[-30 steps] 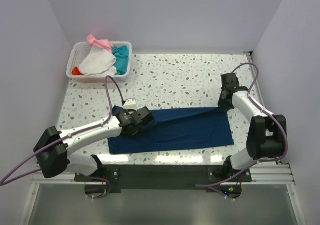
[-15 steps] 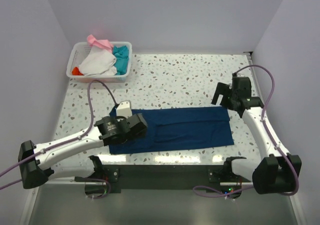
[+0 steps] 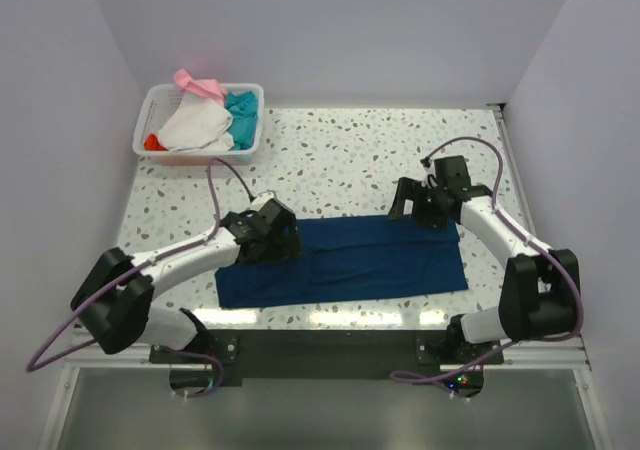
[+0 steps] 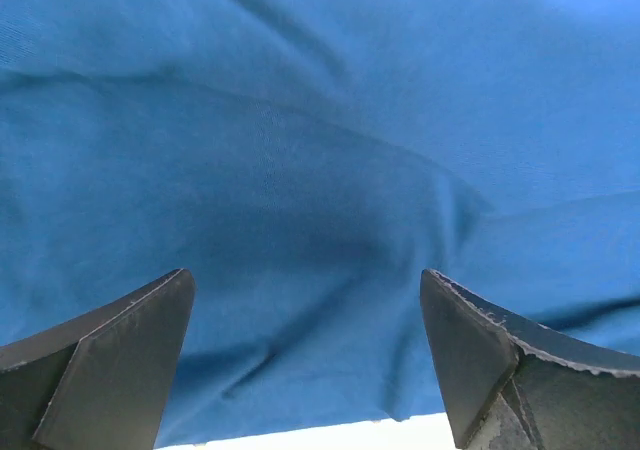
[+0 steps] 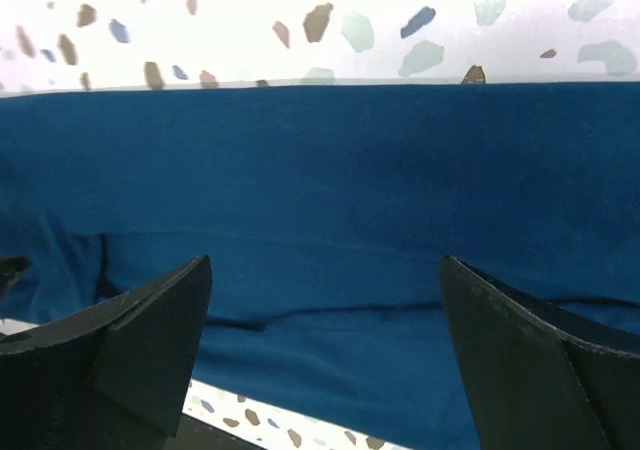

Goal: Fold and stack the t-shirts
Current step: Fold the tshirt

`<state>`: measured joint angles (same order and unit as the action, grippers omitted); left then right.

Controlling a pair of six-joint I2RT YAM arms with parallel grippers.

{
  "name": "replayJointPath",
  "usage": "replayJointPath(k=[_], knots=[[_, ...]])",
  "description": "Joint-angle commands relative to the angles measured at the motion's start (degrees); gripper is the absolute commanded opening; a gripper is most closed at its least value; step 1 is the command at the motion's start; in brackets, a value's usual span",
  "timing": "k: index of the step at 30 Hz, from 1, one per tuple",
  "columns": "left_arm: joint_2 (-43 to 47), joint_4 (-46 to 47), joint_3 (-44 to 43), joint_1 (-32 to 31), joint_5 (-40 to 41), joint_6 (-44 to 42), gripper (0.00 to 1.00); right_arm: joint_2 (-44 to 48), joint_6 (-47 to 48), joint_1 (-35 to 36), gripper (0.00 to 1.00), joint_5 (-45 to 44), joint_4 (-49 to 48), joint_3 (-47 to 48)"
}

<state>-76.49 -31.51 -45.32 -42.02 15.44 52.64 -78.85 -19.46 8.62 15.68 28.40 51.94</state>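
A dark navy-blue t-shirt [image 3: 370, 260] lies on the table as a long folded strip. My left gripper [image 3: 288, 238] hovers over its left end, open. In the left wrist view the blue cloth [image 4: 300, 120] fills the frame and nothing sits between the gripper [image 4: 305, 275] fingers. My right gripper [image 3: 405, 200] hangs open at the strip's far right edge. The right wrist view shows that gripper [image 5: 325, 260] just above the cloth [image 5: 330, 170]. White [image 3: 195, 125], teal [image 3: 241, 110], pink [image 3: 198, 83] and orange-red [image 3: 150, 142] t-shirts lie in the basket.
The white plastic basket [image 3: 257, 130] stands at the table's far left corner. Speckled tabletop [image 3: 350, 160] stretches between it and the strip. Side walls close in on the left and right, and the arm bases sit along the near edge.
Both grippers have opened and let go of the navy t-shirt, which now lies flat. The arms lifted away and came back; the right gripper now sits farther left along the far edge.
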Motion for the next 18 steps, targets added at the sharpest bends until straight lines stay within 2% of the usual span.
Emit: replayJointPath(k=[1,6,9,10,15,16,18], knots=[[-4.96,6.81,1.55,0.36,-4.37,-1.49,1.0,-3.85,-1.54,-0.01,0.99,-0.56,-3.17,-0.53],[-12.88,10.14,-0.73,1.68,-4.45,-2.37,1.0,-9.03,-3.12,-0.01,0.99,-2.14,-5.03,-0.96],[-19.82,10.86,-5.46,3.43,-5.51,-4.12,1.0,-8.43,-2.78,0.08,0.99,-4.77,-1.87,-2.98],[-24.71,9.81,-7.74,3.87,-5.6,-5.08,1.0,-6.77,-2.86,0.17,0.99,-6.18,-1.34,-4.03],[-39.41,5.94,-27.95,5.28,-6.38,-8.78,1.0,-2.46,-4.09,0.87,0.99,-7.6,1.56,-9.48],[-43.62,5.5,-34.68,5.8,-6.91,-10.0,1.0,-0.88,-4.7,1.48,0.99,-8.03,2.0,-11.49],[-50.03,4.7,-41.74,6.16,-8.49,-10.8,1.0,0.79,-6.54,4.55,0.99,-7.95,2.88,-13.79]])
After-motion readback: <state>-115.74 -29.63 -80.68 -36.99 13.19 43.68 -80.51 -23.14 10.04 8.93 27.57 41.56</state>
